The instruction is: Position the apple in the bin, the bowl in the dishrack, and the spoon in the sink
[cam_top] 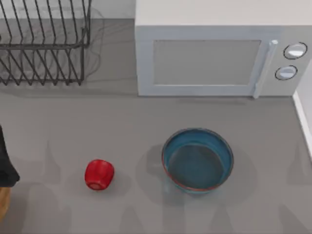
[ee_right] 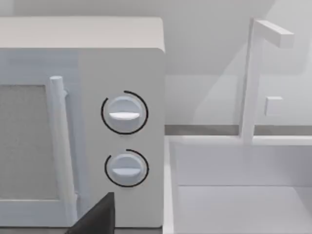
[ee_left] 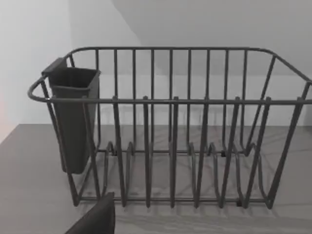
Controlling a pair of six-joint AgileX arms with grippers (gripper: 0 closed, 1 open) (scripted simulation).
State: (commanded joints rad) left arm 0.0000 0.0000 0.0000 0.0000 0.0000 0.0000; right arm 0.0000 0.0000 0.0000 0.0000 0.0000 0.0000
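The red apple lies on the grey counter, left of centre. To its right the teal-blue bowl stands upright with nothing in it. At the back left stands the black wire dishrack, which the left wrist view faces. The brown bin shows as a curved edge at the left border. The white sink lies right of the microwave. Part of my left arm is at the left edge, above the bin. A dark part of my left gripper and of my right gripper shows. The spoon is out of view.
A white microwave with two knobs stands at the back, behind the bowl, and the right wrist view looks at it. A dark cutlery holder hangs on one end of the rack. A white faucet rises behind the sink.
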